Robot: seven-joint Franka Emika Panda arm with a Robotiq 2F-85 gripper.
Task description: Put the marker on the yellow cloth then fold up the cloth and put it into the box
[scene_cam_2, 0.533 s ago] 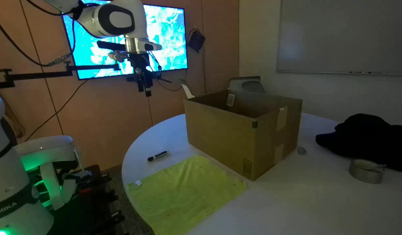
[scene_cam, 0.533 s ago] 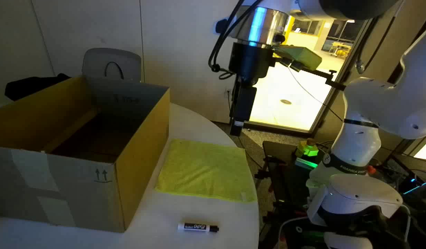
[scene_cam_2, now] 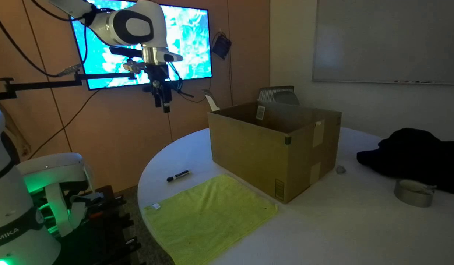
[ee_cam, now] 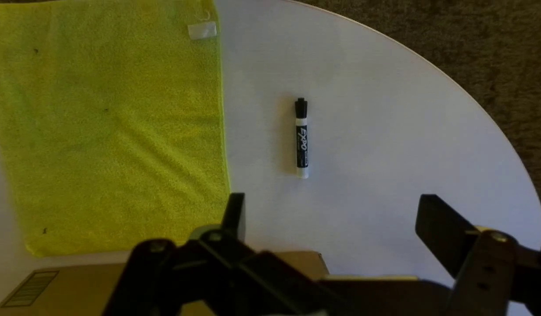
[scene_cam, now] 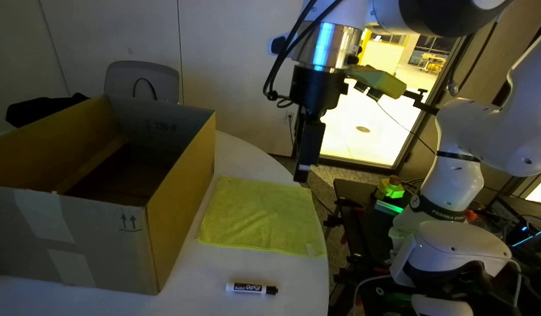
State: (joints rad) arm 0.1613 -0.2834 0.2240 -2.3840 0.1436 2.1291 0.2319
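Black-capped marker lies beside the cloth, lower than the wide-spread, empty pincer, its length crosswise to the jaws' span.

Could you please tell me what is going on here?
A white robot arm holds its open, empty black two-fingered hand above the rounded white table. The slim black-and-white marker lies on the table, apart from the square yellow-green cloth. The cloth is spread unfolded beside the large open brown cardboard box. Placing the marker on the cloth, folding and boxing all remain undone.
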